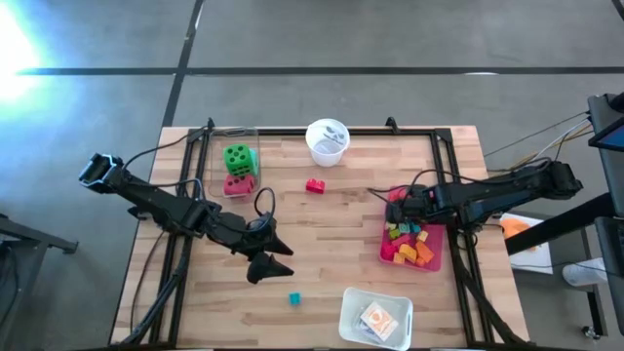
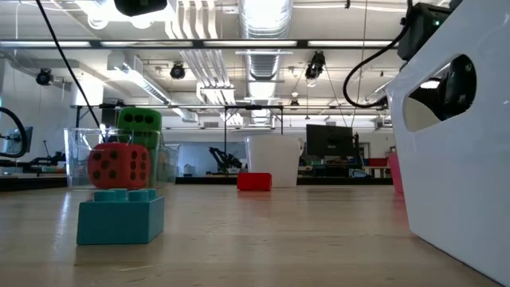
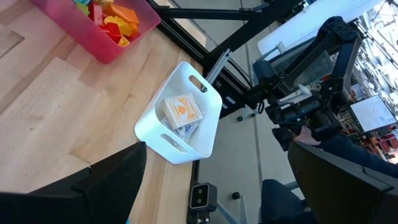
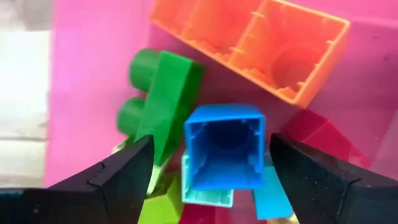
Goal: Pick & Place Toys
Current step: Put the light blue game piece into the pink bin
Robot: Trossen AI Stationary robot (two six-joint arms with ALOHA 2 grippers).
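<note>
Two dice — green die (image 1: 237,156) above red die (image 1: 238,182) — sit in a clear box (image 1: 250,136) at ten o'clock on the surface (image 1: 331,253) in the high view; a red brick (image 1: 315,185) lies near centre, a teal brick (image 1: 293,298) at six o'clock. Pink tray (image 1: 435,261) at three o'clock holds mixed bricks, with the right gripper (image 1: 402,207) over it. Left gripper (image 1: 276,259) hovers at seven o'clock, fingers apart.

Low view: teal brick nearest, dice behind.

Right wrist view: fingers spread around a blue brick (image 4: 224,146) — not touching — beside green brick (image 4: 163,99) and orange brick (image 4: 261,43).
</note>
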